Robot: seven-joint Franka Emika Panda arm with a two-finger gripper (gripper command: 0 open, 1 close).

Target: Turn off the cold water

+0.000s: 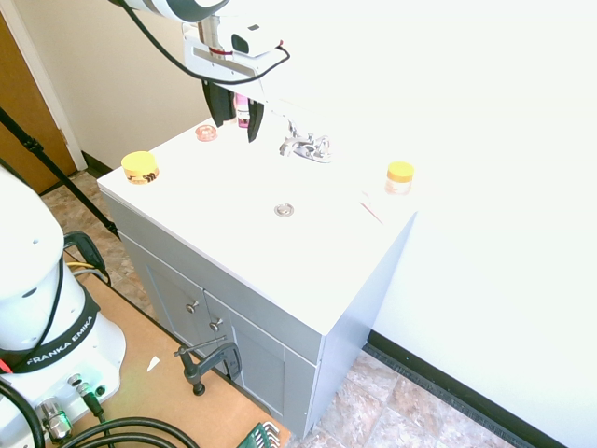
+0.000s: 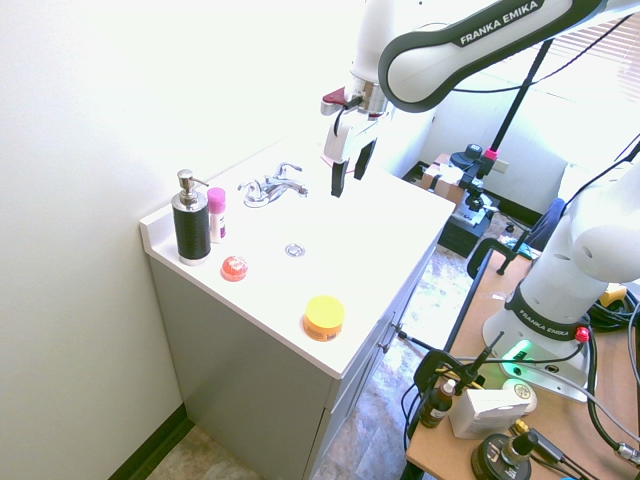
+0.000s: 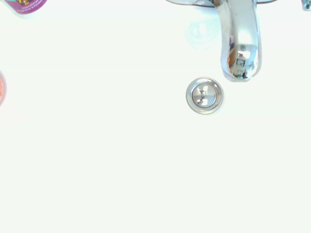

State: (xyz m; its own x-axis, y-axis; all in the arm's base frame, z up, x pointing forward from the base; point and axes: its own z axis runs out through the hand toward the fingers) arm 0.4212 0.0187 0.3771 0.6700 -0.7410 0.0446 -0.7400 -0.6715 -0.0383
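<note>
A white countertop (image 1: pixel 233 245) on a gray cabinet (image 1: pixel 256 350) stands against a pale wall (image 1: pixel 494 121).

First exterior view: the gripper (image 1: pixel 236 132) is raised above the counter, with its two fingers spread and nothing between them. The faucet (image 1: pixel 306 147) appears to the picture's right of the fingertips. By the usual layout, the cold handle (image 1: pixel 323 144) is the one on the side of the yellow-lidded jar (image 1: pixel 399 178); no hot or cold mark is legible. The arm's base (image 1: pixel 61 341) reads "FRANKA EMIKA".

Second exterior view: the fingers are apart, and the faucet (image 2: pixel 268 190) appears to the picture's left of them. Taken together, the views put the faucet toward the wall from the gripper. The cold handle is judged to be the one farther from the soap pump (image 2: pixel 191 222). The coming move likely requires travel wallward and down to that lever; contact with the spout is a risk. The handle's long axis is too small to fix reliably. "FRANKA EMIKA" is legible on the upper link (image 2: pixel 480 35) and the base.

Wrist view: the spout (image 3: pixel 240 43) extends toward the drain (image 3: pixel 204 95). The purple label (image 3: pixel 28 6) carries small print including "Fragrance"; its brand cannot be read.
</note>
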